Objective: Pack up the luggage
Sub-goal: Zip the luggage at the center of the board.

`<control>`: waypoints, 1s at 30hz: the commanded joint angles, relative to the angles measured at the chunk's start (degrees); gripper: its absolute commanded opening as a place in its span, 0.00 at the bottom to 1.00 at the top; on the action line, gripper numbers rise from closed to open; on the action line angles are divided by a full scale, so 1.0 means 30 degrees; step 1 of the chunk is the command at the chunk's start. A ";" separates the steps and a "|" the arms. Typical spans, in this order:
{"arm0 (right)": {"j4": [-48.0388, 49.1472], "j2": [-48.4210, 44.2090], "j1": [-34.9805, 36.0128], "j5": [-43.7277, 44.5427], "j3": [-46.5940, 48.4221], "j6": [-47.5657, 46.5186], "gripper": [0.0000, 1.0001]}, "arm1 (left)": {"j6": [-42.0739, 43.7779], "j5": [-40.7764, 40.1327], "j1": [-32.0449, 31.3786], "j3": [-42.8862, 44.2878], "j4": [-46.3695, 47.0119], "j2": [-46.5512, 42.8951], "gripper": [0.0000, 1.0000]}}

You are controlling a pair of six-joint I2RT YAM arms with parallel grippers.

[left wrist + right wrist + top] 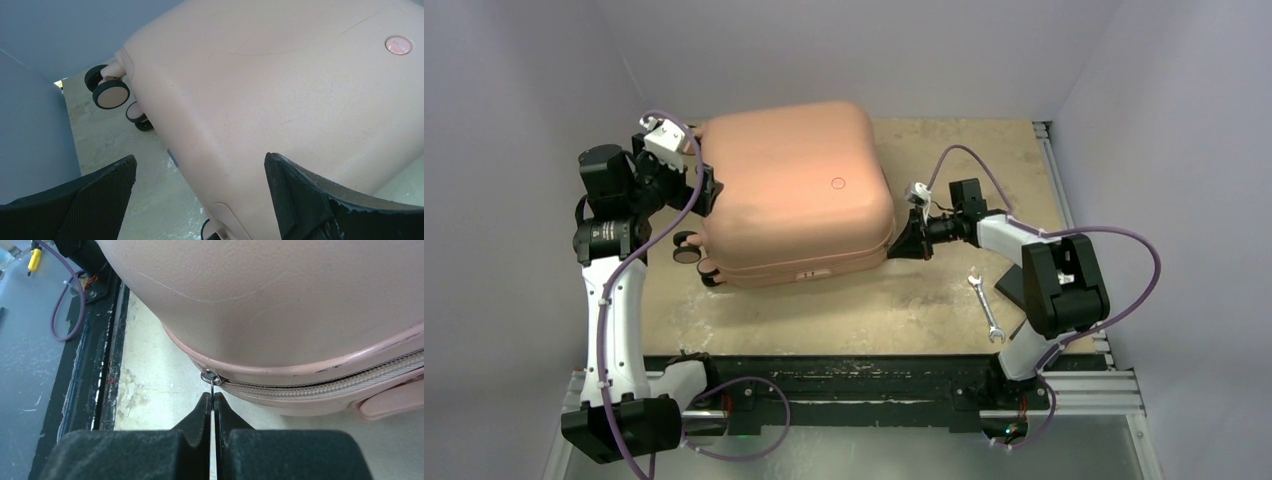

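**Top view.** Luggage (794, 190) lies closed and flat on the desk (904, 310), centre-left of frame. Left end effector (707, 187) sits at its left edge. Right end effector (900, 245) sits at its lower right corner. A wrench (986, 305) lies at lower right, well apart.

**Left wrist view.** Left end effector is spread wide and grips nothing. Pink shell fills the frame beyond it, with wheels (111, 93) at upper left.

**Right wrist view.** Right end effector is pinched narrow on the thin metal zipper pull (213, 389), mid-frame at the shell's corner. The zipper track (325, 385) running right looks parted.

**Judgement.** The step in hand is zipper work.
- Draw along the track, not away from the shell.
- Go slowly round the corner curve, since the thin tab could slip out.
- Bracing the shell with the left arm should stop the case sliding.
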 commanded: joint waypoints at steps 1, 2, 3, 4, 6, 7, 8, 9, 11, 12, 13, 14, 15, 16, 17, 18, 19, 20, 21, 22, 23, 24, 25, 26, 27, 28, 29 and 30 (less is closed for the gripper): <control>-0.2117 0.0474 0.0005 -0.0444 0.1180 -0.1838 0.00 | 0.0232 0.0169 -0.0056 -0.0089 -0.0030 -0.0440 0.99; -0.2582 0.0354 -0.0036 -0.0332 0.1199 -0.2178 0.00 | 0.0584 0.0156 -0.0038 -0.0055 -0.0375 -0.0446 0.99; -0.2654 0.0190 -0.0089 -0.0116 0.1132 -0.2287 0.00 | 0.0998 0.0169 -0.0040 -0.0042 -0.0828 -0.0462 0.99; -0.2532 -0.0113 -0.0158 0.0230 0.1035 -0.2169 0.00 | 0.1497 0.0233 -0.0054 -0.0030 -0.1295 -0.0496 0.99; -0.1760 -0.0881 -0.0215 0.1564 0.0656 -0.1110 0.00 | 0.2965 0.0483 -0.0045 0.0043 -0.2661 -0.0624 0.99; -0.1343 -0.1360 -0.0243 0.2106 0.0401 -0.0743 0.00 | 0.3819 0.0664 -0.0033 0.0101 -0.3531 -0.0737 0.99; -0.0888 -0.1852 -0.0306 0.2759 0.0109 -0.0489 0.00 | 0.4706 0.0873 -0.0043 0.0159 -0.4353 -0.0849 0.99; -0.0091 -0.2466 -0.0365 0.3650 -0.0228 0.0257 0.00 | 0.5615 0.1042 -0.0029 0.0233 -0.5350 -0.0944 0.99; 0.1342 -0.3488 -0.0462 0.5299 -0.1042 0.1413 0.00 | 0.7741 0.1420 -0.0036 0.0318 -0.7434 -0.1121 0.99; 0.1678 -0.3835 -0.0479 0.6143 -0.1251 0.1539 0.00 | 0.8912 0.1561 -0.0039 0.0304 -0.8702 -0.1209 0.99; 0.1958 -0.4040 -0.0474 0.6725 -0.1387 0.1675 0.00 | 0.9715 0.1608 -0.0029 0.0254 -0.9519 -0.1297 0.99; 0.2059 -0.4117 -0.0475 0.7087 -0.1347 0.1670 0.00 | 1.0383 0.1647 -0.0031 0.0153 -1.0196 -0.1414 0.99; 0.2035 -0.4148 -0.0466 0.7502 -0.1252 0.1644 0.00 | 1.0994 0.1696 -0.0050 0.0100 -1.0881 -0.1487 0.99; 0.1969 -0.4105 -0.0473 0.7690 -0.1119 0.1674 0.00 | 1.1539 0.1705 -0.0056 0.0035 -1.1395 -0.1540 0.99; 0.1899 -0.4107 -0.0466 0.7837 -0.1015 0.1718 0.00 | 1.1966 0.1703 -0.0049 -0.0025 -1.1928 -0.1580 0.99; 0.1909 -0.4176 -0.0443 0.8061 -0.0943 0.1738 0.00 | 1.2433 0.1754 -0.0029 -0.0014 -1.2390 -0.1588 0.99; 0.1976 -0.4321 -0.0437 0.8213 -0.0923 0.1704 0.00 | 1.2883 0.1801 -0.0049 0.0035 -1.2851 -0.1615 0.99; 0.2083 -0.4514 -0.0451 0.8317 -0.0950 0.1655 0.00 | 1.3324 0.1817 -0.0037 0.0076 -1.3209 -0.1644 0.99; 0.2074 -0.4667 -0.0416 0.8355 -0.0943 0.1503 0.00 | 1.3647 0.1834 -0.0028 0.0123 -1.3437 -0.1648 0.99; 0.1989 -0.4836 -0.0408 0.8382 -0.0905 0.1315 0.00 | 1.3786 0.1763 -0.0049 0.0166 -1.3505 -0.1622 0.99; 0.1912 -0.5011 -0.0407 0.8437 -0.0900 0.1215 0.00 | 1.3953 0.1633 -0.0045 0.0193 -1.3532 -0.1572 0.99; 0.1852 -0.5168 -0.0406 0.8462 -0.0900 0.1085 0.00 | 1.4128 0.1456 -0.0048 0.0226 -1.3561 -0.1499 0.99; 0.1826 -0.5316 -0.0406 0.8476 -0.0922 0.0940 0.00 | 1.4168 0.1166 -0.0052 0.0153 -1.3360 -0.1435 0.99; 0.1801 -0.5433 -0.0414 0.8463 -0.0950 0.0846 0.00 | 1.4104 0.0746 -0.0052 0.0009 -1.3012 -0.1395 0.99; 0.1735 -0.5499 -0.0407 0.8326 -0.0957 0.0691 0.00 | 1.3847 0.0378 -0.0030 -0.0204 -1.2368 -0.1364 0.99; 0.1698 -0.5548 -0.0407 0.8166 -0.0958 0.0562 0.00 | 1.3580 0.0032 -0.0042 -0.0428 -1.1665 -0.1356 0.99; 0.1620 -0.5580 -0.0406 0.7966 -0.0943 0.0355 0.00 | 1.3353 -0.0293 -0.0044 -0.0712 -1.1006 -0.1352 0.99; 0.1584 -0.5569 -0.0428 0.7777 -0.0931 0.0293 0.00 | 1.3203 -0.0609 -0.0044 -0.1096 -1.0356 -0.1355 0.99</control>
